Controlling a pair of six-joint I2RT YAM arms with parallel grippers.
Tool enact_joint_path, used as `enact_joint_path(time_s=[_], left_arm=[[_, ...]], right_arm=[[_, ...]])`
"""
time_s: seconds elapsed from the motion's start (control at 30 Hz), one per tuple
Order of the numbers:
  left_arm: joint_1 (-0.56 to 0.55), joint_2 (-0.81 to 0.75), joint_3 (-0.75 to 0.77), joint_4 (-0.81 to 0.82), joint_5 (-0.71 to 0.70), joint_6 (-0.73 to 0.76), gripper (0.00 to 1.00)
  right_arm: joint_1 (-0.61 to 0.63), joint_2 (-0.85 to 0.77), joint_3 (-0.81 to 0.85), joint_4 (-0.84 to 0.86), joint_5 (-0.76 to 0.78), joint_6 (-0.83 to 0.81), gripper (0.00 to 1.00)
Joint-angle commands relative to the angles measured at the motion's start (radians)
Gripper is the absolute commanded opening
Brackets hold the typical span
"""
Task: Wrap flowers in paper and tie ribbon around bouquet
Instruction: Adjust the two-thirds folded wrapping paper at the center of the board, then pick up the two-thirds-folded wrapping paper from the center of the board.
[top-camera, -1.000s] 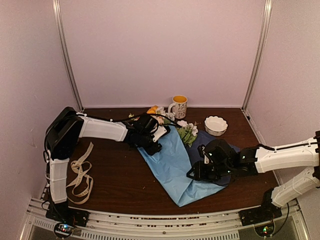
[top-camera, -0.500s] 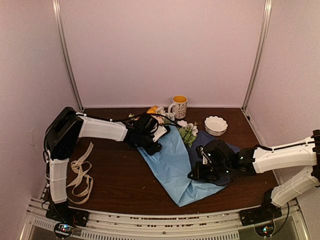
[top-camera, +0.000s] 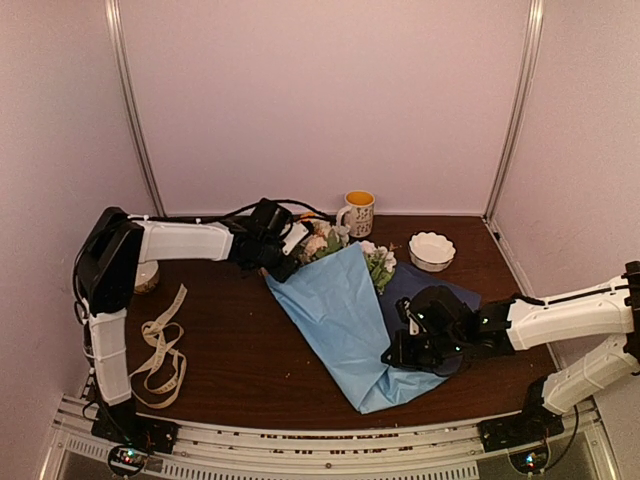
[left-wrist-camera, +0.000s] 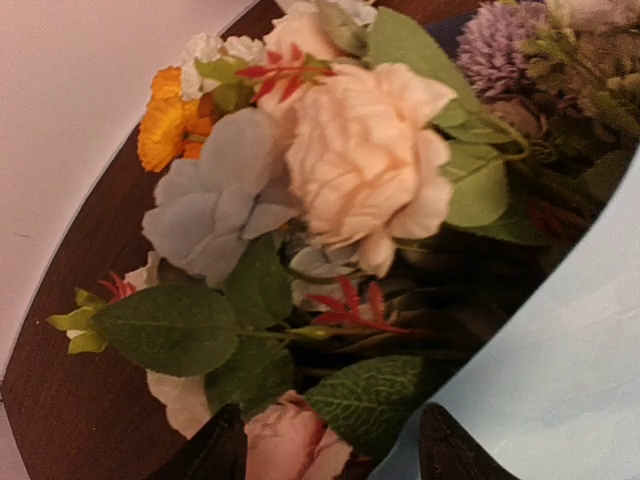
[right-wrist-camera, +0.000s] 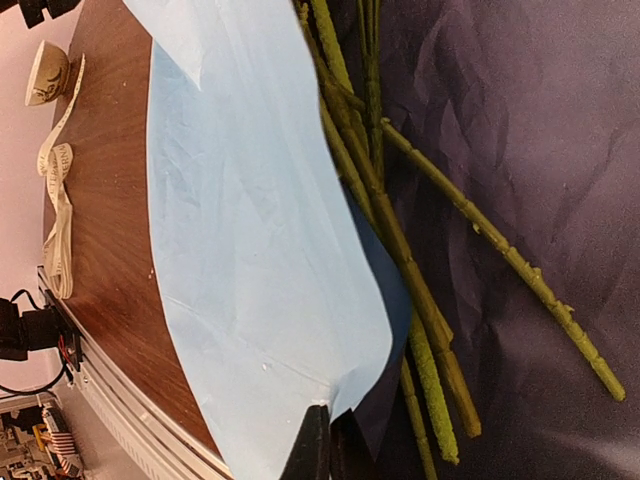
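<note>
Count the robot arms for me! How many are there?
2. The left arm stretches to the flowers at the back. The right arm comes from the right, its pincer shut at the paper corner. None look hidden.

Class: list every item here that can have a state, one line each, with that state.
paper: folded over the stems, light side up
flowers: lying on paper, heads uncovered
ribbon: loose, untied
mug: upright
bowl: upright
left tool: open by the blooms
right tool: shut on paper edge
</note>
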Motion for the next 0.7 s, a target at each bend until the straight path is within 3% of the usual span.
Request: enact_joint_path(time_s=[0.0, 0.27, 0.67], left_arm=[[0.041, -0.067, 0.018, -0.008, -0.034, 0.007, 0.62], [0.057, -0.205, -0.097, 0.039, 0.022, -0.019, 0.63], [0.034, -0.282, -0.296, 0.076, 0.181, -0.201, 0.61]], right_arm=[[-0.006, -0.015, -0.012, -0.015, 0.006, -0.010, 0.00], [-0.008, -0.007, 0.001, -0.017, 0.006, -0.024, 0.00], [-0.014, 0.033, 0.036, -0.023, -0.010, -0.062, 0.00]])
